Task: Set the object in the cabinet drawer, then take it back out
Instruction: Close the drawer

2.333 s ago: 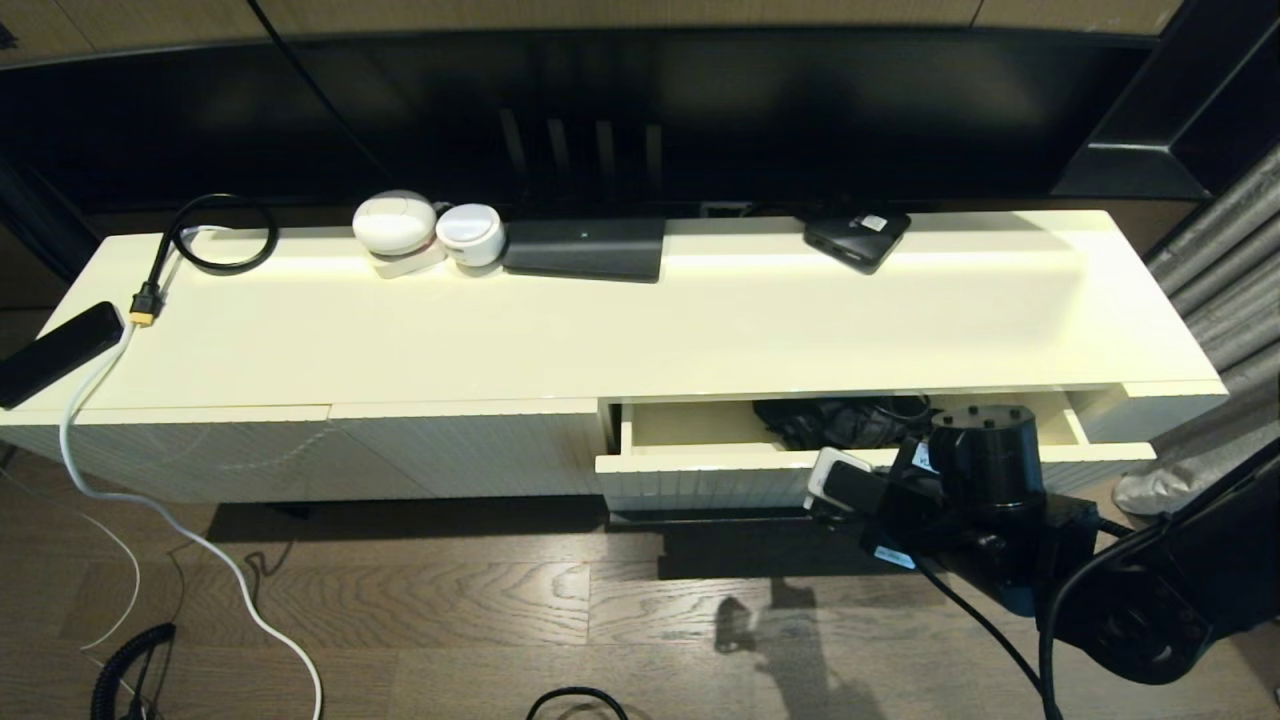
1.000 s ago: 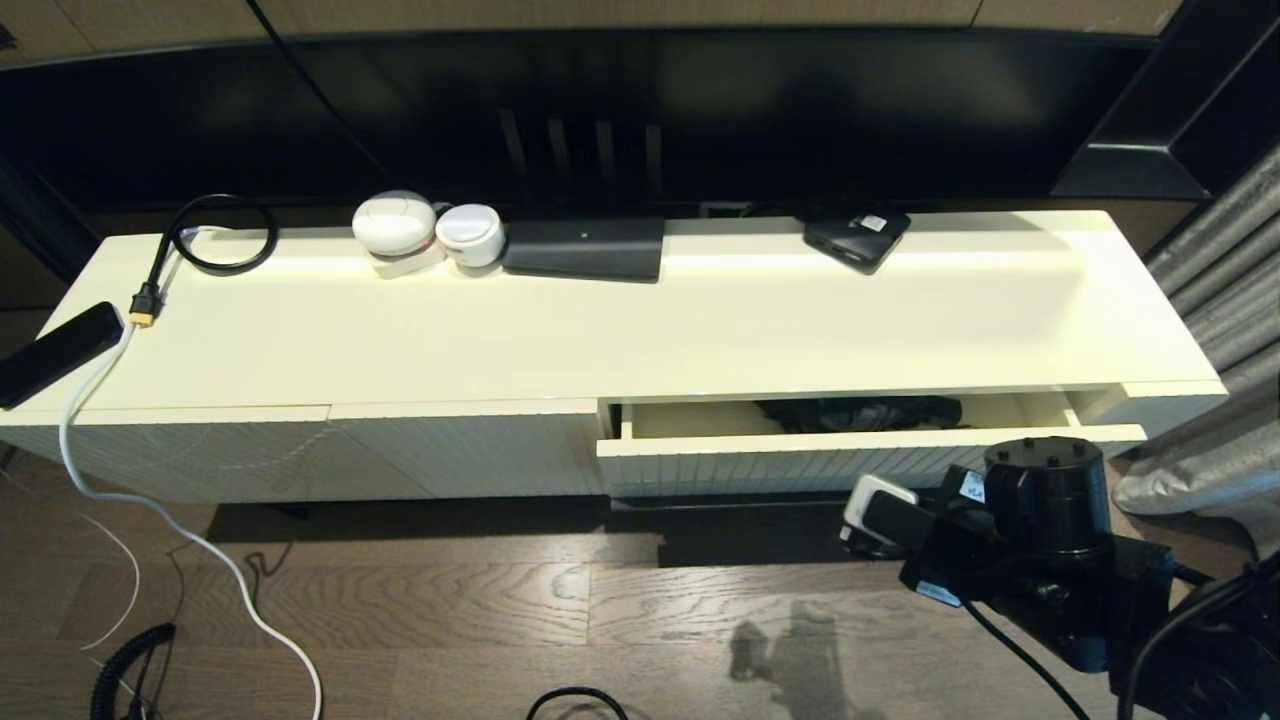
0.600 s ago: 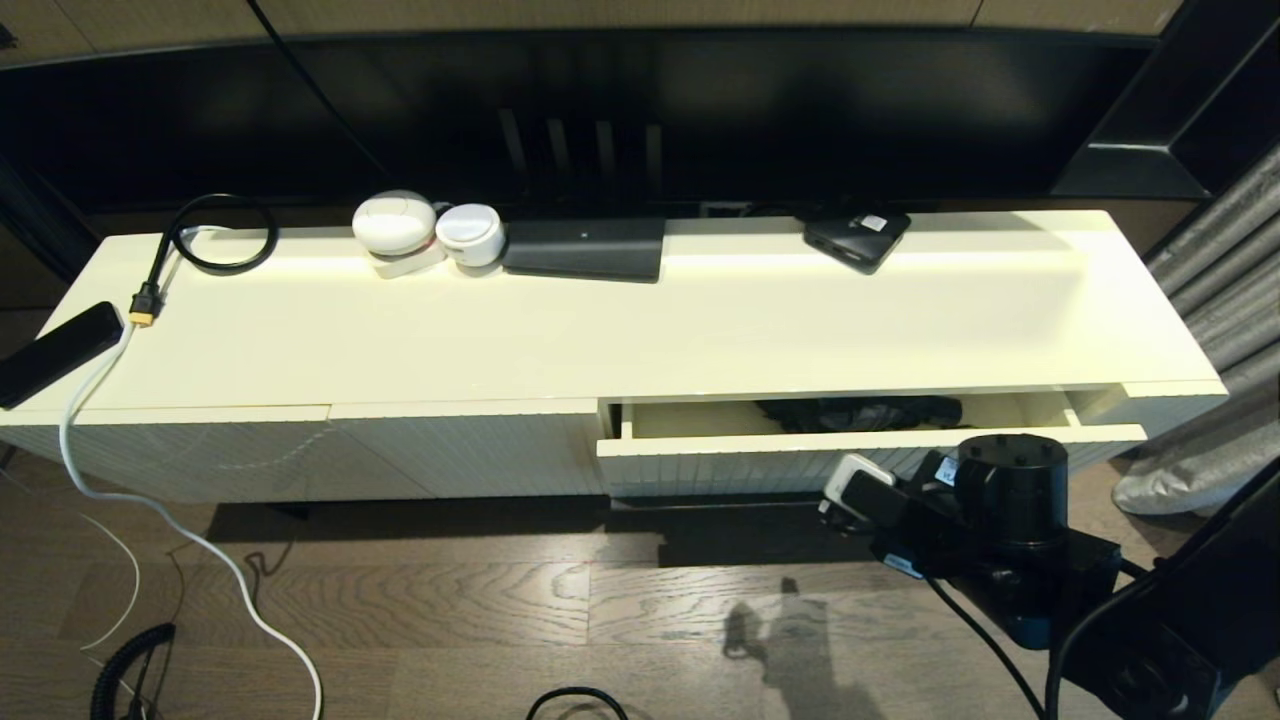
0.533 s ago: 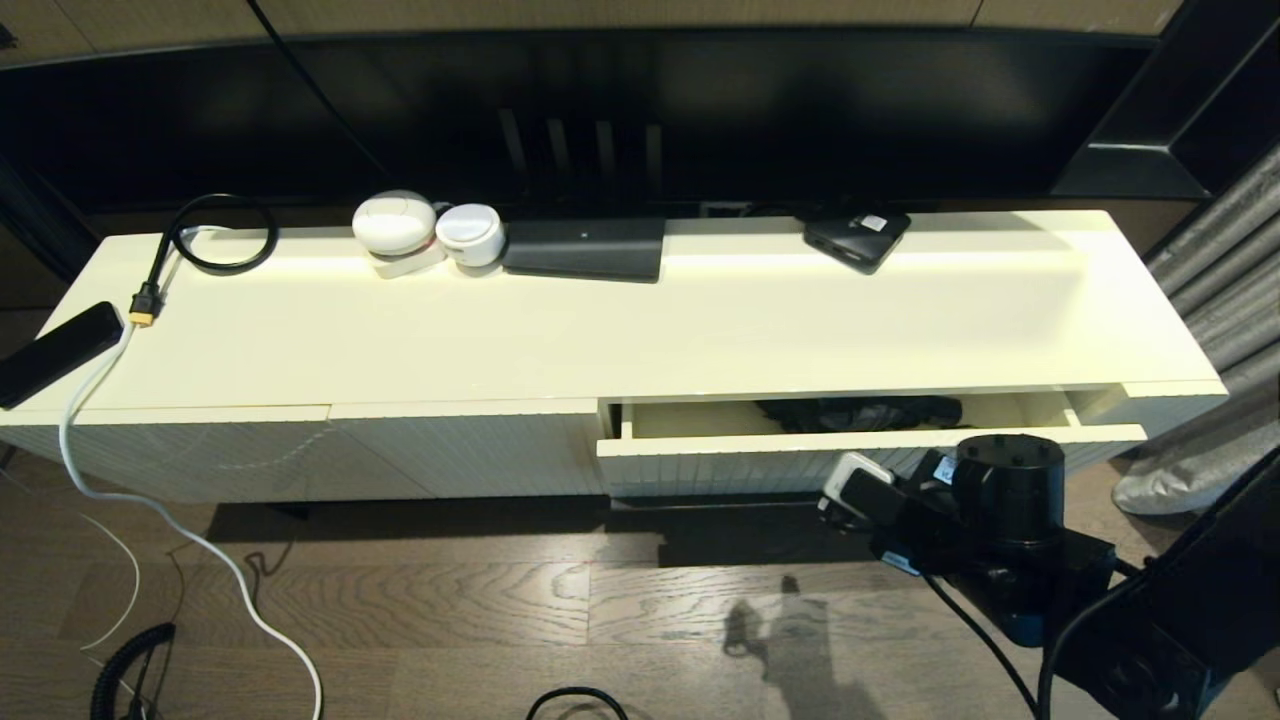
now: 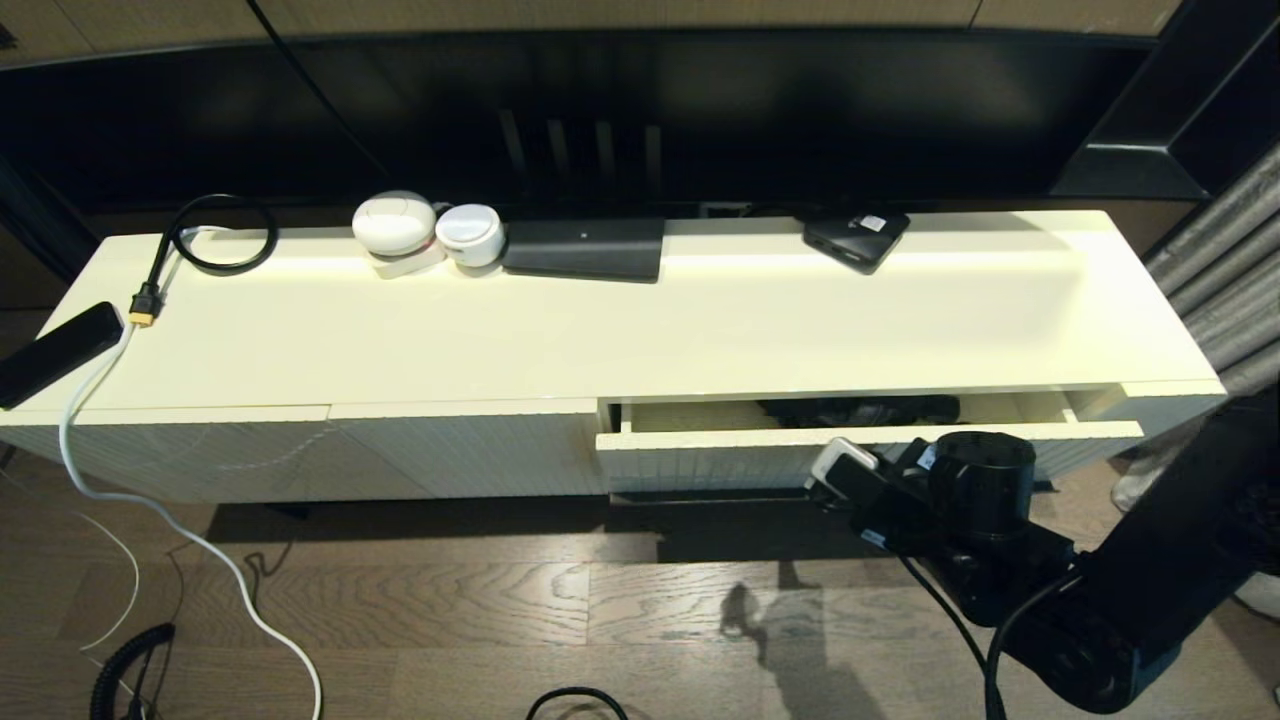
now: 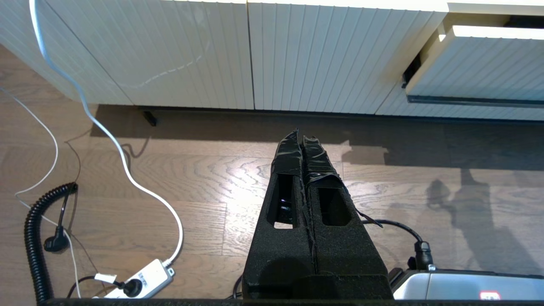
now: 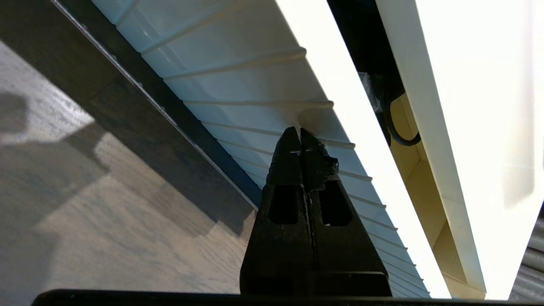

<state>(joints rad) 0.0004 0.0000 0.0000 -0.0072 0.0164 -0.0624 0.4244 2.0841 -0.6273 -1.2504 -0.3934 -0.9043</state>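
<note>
The cabinet drawer stands open by a narrow gap at the right of the cream cabinet; its ribbed front has a black handle strip along the lower edge. A black object lies inside, and shows through the gap in the right wrist view as the same black object with a loop of cord. My right gripper is shut and empty, its tips against the ribbed front just under the drawer's top edge. The right arm's wrist is low in front of the drawer. My left gripper is shut and empty over the floor.
On the cabinet top are two white round devices, a flat black box, a small black device, a black remote and a coiled cable. A white cord and power strip lie on the wooden floor.
The right arm, which had drawn back from the cabinet a second ago, has come forward to the drawer front again. The drawer's gap is narrower than in the earliest frame.
</note>
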